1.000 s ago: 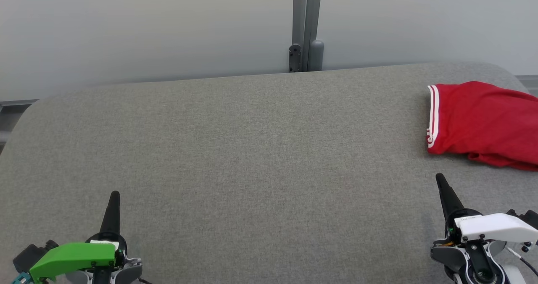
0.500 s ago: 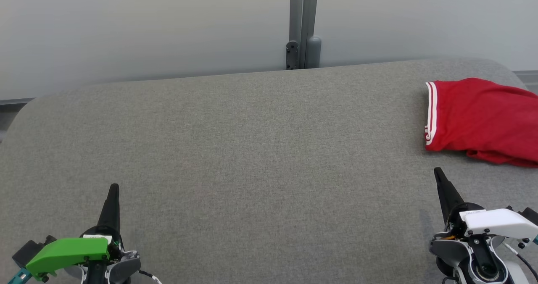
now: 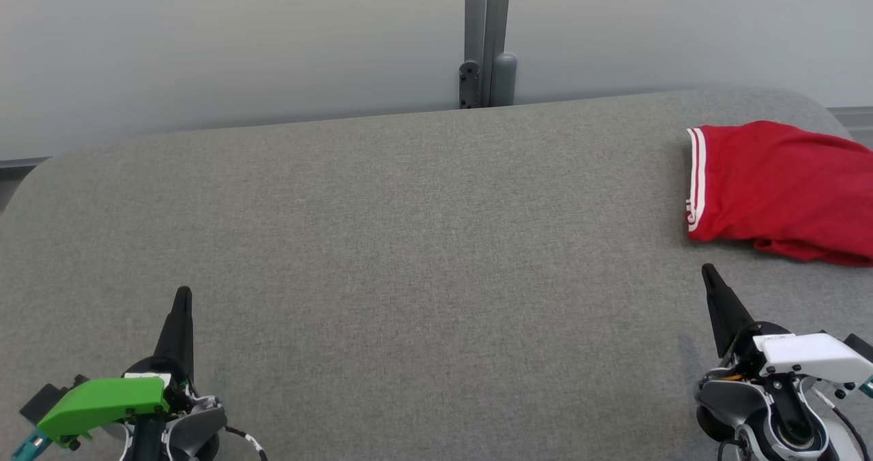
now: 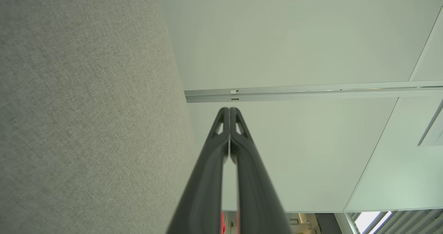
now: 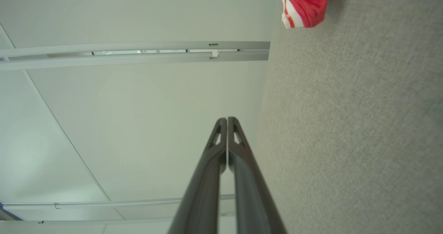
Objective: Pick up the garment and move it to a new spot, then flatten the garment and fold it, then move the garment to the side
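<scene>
Two pairs of jaws together, empty, at near corners of counter, parked clear. Garment loosely folded by far right corner, perhaps already set aside.

Your left end effector, ahead of its green wrist cover, sits at the head view's lower left, with both dark fingers pressed tip to tip and pointing up. Your right end effector, ahead of a white wrist cover, mirrors it at lower right — closed, tips leaning slightly left.
</scene>
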